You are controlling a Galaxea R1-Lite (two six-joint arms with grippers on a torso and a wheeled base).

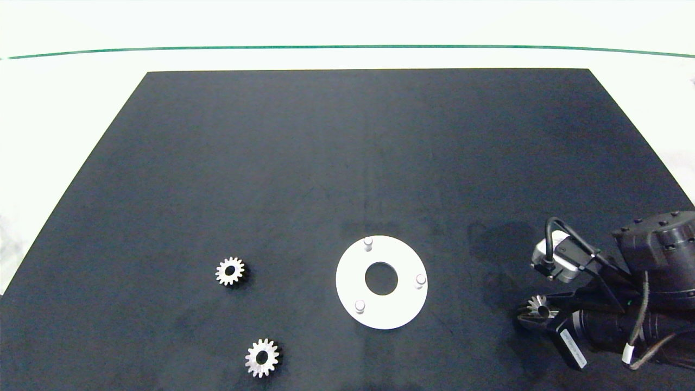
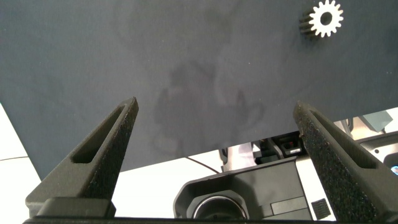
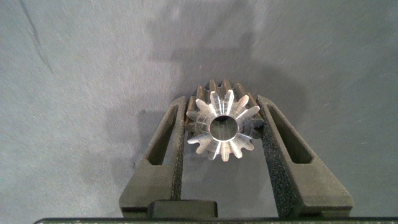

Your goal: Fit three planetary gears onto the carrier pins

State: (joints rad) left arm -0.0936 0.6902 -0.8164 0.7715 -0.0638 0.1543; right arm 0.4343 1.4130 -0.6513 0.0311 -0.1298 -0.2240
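Observation:
A flat white disc [image 1: 347, 282] with a large centre hole lies on the black mat, with three carrier pins [image 1: 368, 243] [image 1: 420, 280] [image 1: 359, 306] standing bare on it. Two silvery planetary gears lie flat to its left, one [image 1: 230, 271] further back and one [image 1: 262, 357] near the front edge. A third gear [image 3: 222, 126] is held tilted above the mat, with my right gripper [image 1: 535, 309] shut on it, right of the disc. My left gripper [image 2: 214, 124] is open over the mat with nothing between its fingers; a gear [image 2: 325, 18] shows beyond it.
The black mat [image 1: 347, 163] covers most of the white table, whose far side carries a green line [image 1: 347, 47]. In the left wrist view the mat's edge and parts of the robot's base [image 2: 249, 186] show below the fingers.

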